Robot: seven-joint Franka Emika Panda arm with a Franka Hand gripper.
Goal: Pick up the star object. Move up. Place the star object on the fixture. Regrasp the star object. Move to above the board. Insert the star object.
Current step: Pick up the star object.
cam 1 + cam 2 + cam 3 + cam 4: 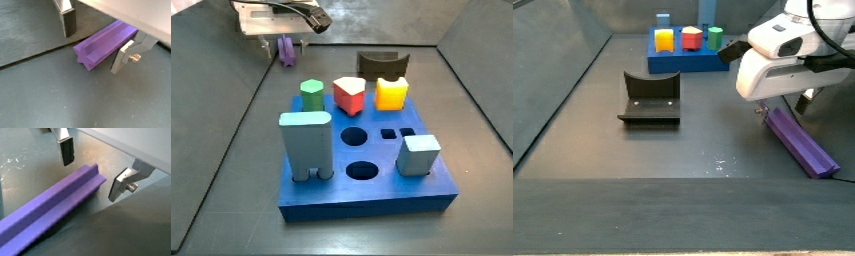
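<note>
Side view, left to right. The fixture, a dark bracket with an upright back wall on a base plate, stands alone on the grey floor, well apart from the arm. Behind it, at the far wall, the blue board carries a blue, a yellow, a red and a green peg. To the right, the white hand hangs low over the far end of the star object, a long purple ridged prism lying flat on the floor along the right wall.

In a side view from behind the board, the pale teal tall block stands at the left front corner, a shorter pale block at the right front, and the green peg, red peg and yellow block stand in a row along the back edge. The fixture stands just behind the board. The hand is at the far left rear, with the star object seen end-on below it.

In both wrist views the two silver fingers stand spread, one on each side of the star object. The hand is released: the dark pad stands clear of the prism. The opposite finger does not touch the prism.
</note>
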